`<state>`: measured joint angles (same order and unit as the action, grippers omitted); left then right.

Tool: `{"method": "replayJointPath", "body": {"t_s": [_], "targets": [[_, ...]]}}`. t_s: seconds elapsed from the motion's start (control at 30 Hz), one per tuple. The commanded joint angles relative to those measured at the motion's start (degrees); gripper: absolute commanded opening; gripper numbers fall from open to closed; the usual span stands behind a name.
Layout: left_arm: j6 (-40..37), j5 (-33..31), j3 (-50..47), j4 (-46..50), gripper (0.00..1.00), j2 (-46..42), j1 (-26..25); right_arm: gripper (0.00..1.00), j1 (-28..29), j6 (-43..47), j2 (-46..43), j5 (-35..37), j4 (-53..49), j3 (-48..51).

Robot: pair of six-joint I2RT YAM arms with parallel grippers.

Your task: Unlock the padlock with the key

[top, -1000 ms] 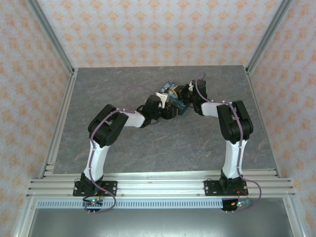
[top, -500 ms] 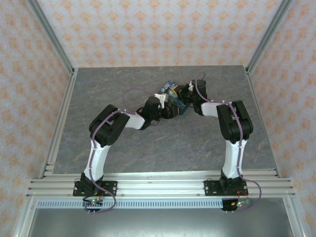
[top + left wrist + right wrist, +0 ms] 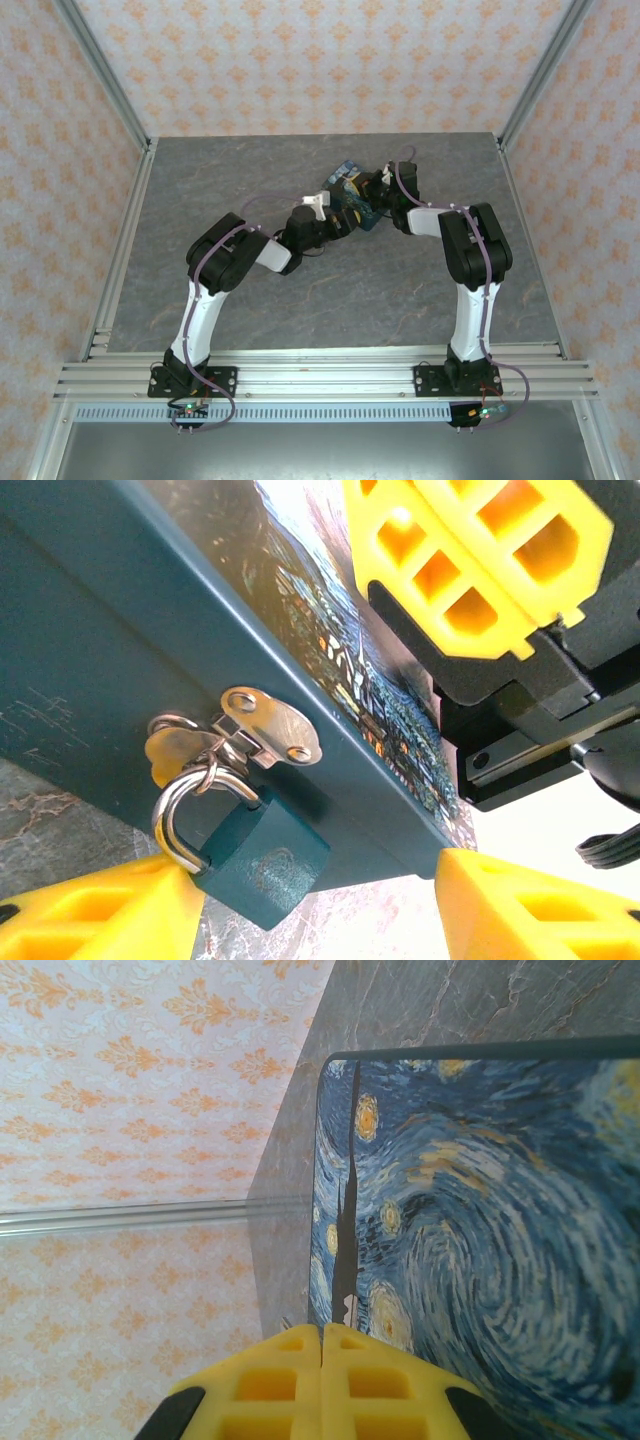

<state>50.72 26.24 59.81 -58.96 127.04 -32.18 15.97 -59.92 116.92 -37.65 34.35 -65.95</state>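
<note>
Currently on record, item by item:

1. Padlock [image 3: 262, 858]: the small teal body is hanging at a tilt against the dark teal side wall of the box [image 3: 90, 660]. Its lower corner is coming down close to the table [image 3: 400, 290]. From the left wrist camera, it is sitting between the two yellow fingers [image 3: 90, 920] at the bottom of the picture. Whether either finger is touching it cannot be told.

2. Shackle [image 3: 176, 825]: the bright steel loop is passing through the ring of the hasp [image 3: 272, 725]. The hasp is a small metal plate with two rivets, fixed to the box's side wall. Whether the shackle is latched cannot be told.

3. Box: the swirling blue-and-yellow starry print is facing up. In the overhead view it is lying on the far middle of the grey table, where the two arms are meeting.

4. Left gripper [image 3: 310, 895]: the jaws are standing apart and gripping nothing. It is reaching in low at the side of the box that carries the hasp.

5. Right gripper [image 3: 322, 1355]: the yellow fingers are pressing together along a thin seam. Whether anything is pinched in that seam cannot be told. Seen from the left wrist, it is bearing on the printed top of the box, above the padlock.
</note>
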Motion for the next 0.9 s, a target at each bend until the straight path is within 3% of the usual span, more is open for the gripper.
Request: {"method": "replayJointPath", "body": {"t_s": [0.0,0.47,0.87], "targets": [[4.8,-3.5,-0.5,-6.5,0.62,1.3,-0.3,0.00,0.1,0.4,3.1,-0.1,-4.2,2.3],[11.4,-7.6,0.8,-6.9,0.60,4.9,-1.7,0.00,0.1,0.0,3.1,-0.1,-3.7,2.6],[10.6,-9.0,0.0,0.2,0.43,4.1,-1.7,0.00,0.1,0.2,2.7,-0.2,-3.9,2.6]]}}
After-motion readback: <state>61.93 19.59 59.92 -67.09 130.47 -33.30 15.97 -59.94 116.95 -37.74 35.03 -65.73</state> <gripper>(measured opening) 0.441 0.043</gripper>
